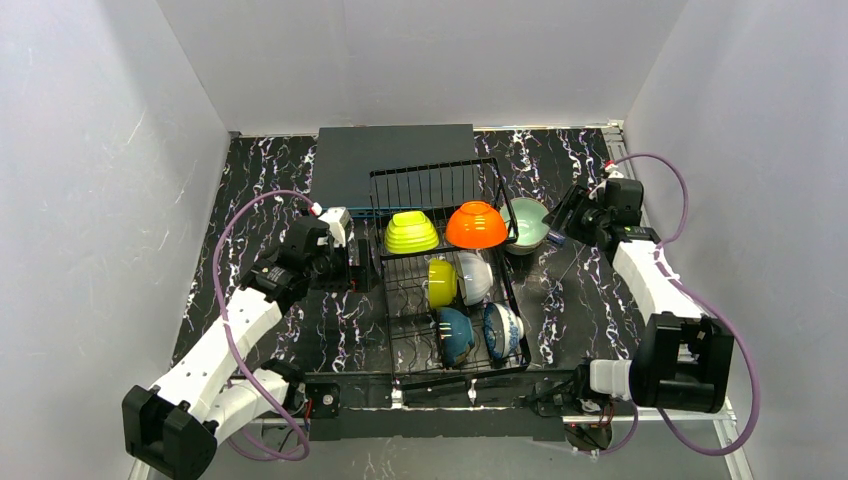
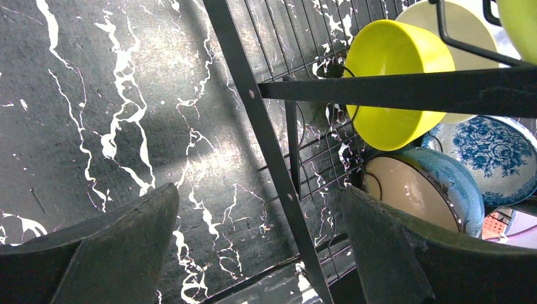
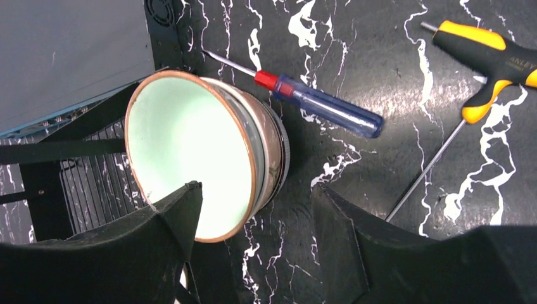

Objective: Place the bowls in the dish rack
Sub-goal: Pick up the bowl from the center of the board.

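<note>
Your right end effector [image 3: 256, 195], spread astride the rim of the mint bowl [image 3: 183, 145] atop the stack beside the right side of the dish rack [image 1: 430, 185], could squeeze it loose toward the screwdriver [image 3: 323, 107] if you close off-centre.

Bright, even overhead light. The black white-veined marble tabletop [image 2: 209, 164] shows a soft glare patch crossed by a diagonal shadow. The mint-green copper-rimmed bowl [image 3: 183, 139] glows nearly washed out inside.

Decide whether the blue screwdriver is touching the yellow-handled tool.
Apart. The right wrist view shows bare table between the blue screwdriver and the yellow-handled tool.
</note>
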Action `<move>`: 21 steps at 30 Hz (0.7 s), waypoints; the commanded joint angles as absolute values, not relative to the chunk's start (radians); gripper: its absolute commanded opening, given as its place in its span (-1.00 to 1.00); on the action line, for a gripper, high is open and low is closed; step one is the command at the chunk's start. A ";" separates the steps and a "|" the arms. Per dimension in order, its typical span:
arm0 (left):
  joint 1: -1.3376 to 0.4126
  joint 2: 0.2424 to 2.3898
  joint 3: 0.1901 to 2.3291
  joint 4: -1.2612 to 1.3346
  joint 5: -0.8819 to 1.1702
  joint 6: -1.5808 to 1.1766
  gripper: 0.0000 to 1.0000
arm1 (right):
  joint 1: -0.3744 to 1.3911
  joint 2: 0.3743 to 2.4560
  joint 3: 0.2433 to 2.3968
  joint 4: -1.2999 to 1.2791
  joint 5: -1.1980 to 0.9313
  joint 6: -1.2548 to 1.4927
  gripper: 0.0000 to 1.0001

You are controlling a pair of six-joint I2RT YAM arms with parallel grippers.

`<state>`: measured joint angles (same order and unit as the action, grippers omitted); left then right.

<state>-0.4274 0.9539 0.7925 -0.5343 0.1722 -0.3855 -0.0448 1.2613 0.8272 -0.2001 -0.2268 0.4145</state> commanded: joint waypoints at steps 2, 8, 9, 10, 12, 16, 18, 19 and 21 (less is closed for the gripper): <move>-0.422 0.960 0.826 -0.558 0.184 -0.371 0.96 | -0.027 1.323 0.903 -0.140 -0.200 0.386 0.37; -0.422 0.959 0.825 -0.555 0.190 -0.371 0.96 | -0.011 1.385 0.958 -0.155 -0.192 0.357 0.08; -0.423 0.959 0.824 -0.553 0.192 -0.371 0.96 | -0.008 1.389 0.963 -0.160 -0.187 0.350 0.06; -0.422 0.959 0.824 -0.554 0.192 -0.370 0.96 | -0.006 1.392 0.967 -0.162 -0.180 0.344 0.05; -0.422 0.962 0.824 -0.553 0.194 -0.371 0.96 | -0.002 1.398 0.973 -0.165 -0.169 0.333 0.05; -0.423 0.966 0.824 -0.552 0.198 -0.369 0.96 | -0.001 1.421 0.982 -0.169 -0.167 0.317 0.05; -0.422 0.969 0.825 -0.553 0.198 -0.368 0.96 | 0.000 1.433 0.991 -0.182 -0.172 0.303 0.02; -0.422 0.971 0.824 -0.552 0.199 -0.368 0.96 | 0.000 1.436 0.994 -0.187 -0.176 0.294 0.02; -0.423 0.973 0.825 -0.552 0.204 -0.368 0.96 | 0.027 1.437 0.988 -0.183 -0.179 0.284 -0.02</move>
<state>-0.4271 0.9710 0.7940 -0.5350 0.1772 -0.3847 -0.0010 1.4284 0.9466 -0.1841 -0.1822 0.3279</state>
